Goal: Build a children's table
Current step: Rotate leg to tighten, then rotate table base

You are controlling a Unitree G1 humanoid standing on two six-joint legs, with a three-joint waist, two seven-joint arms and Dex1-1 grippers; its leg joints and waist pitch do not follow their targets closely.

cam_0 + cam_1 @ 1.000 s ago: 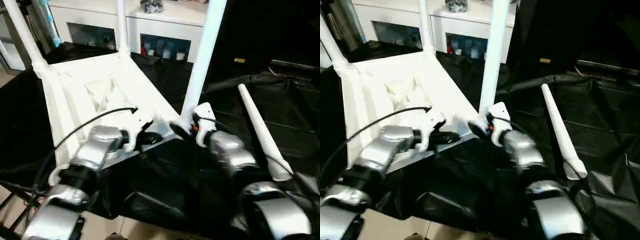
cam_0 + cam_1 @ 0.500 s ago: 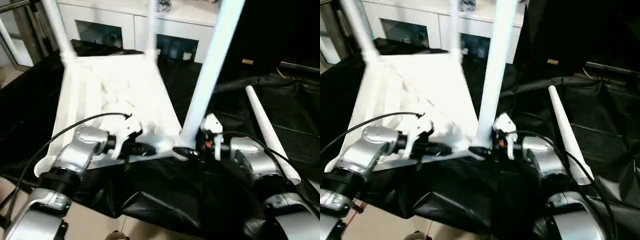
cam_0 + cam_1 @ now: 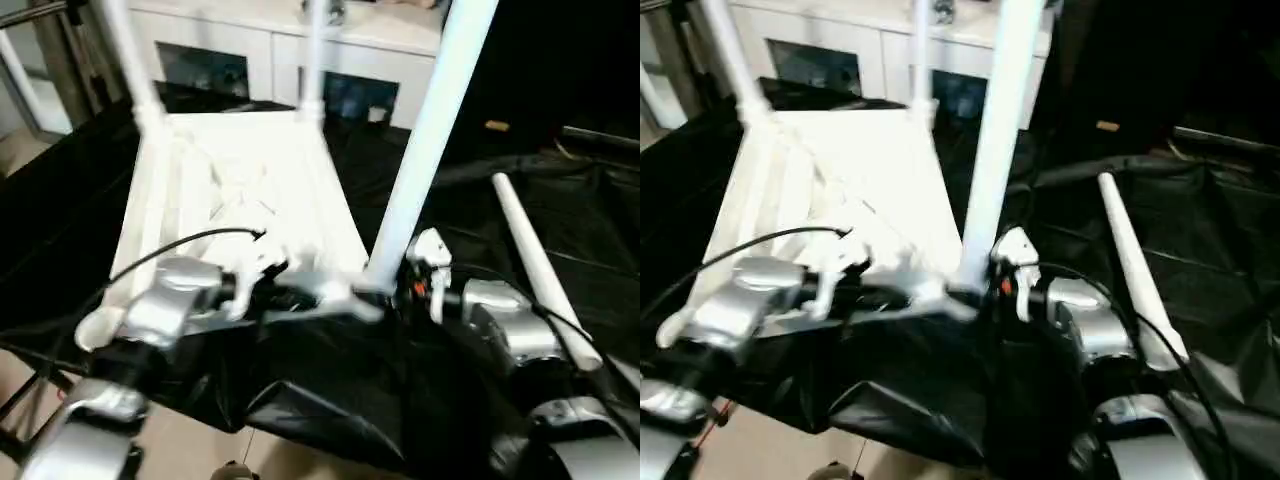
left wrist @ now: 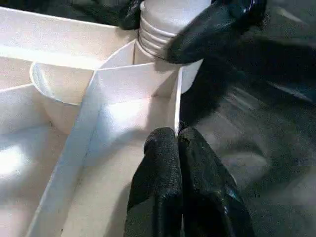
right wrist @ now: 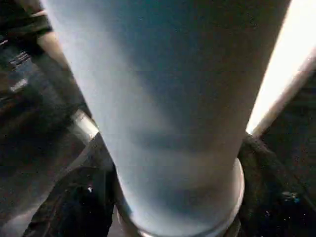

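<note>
Third leg going in, could pop loose

Left tool (image 4: 178, 136) pinches the table rim (image 4: 177, 106); right tool (image 4: 195, 24) hugs the leg (image 3: 420, 150) near it, so a tilt unseats it.

Evenly lit indoors, seemingly from above. Bright, nearly washed out across the white ribbed plastic table underside (image 3: 240, 190), detail lost in glare. Smeared by motion blur throughout both head views, worst along the silver left forearm (image 3: 165, 305). Deep shadow over the black sheet (image 3: 520, 130). Sharp in the left wrist view; soft and strongly backlit around the close white tube leg (image 5: 163, 113).
</note>
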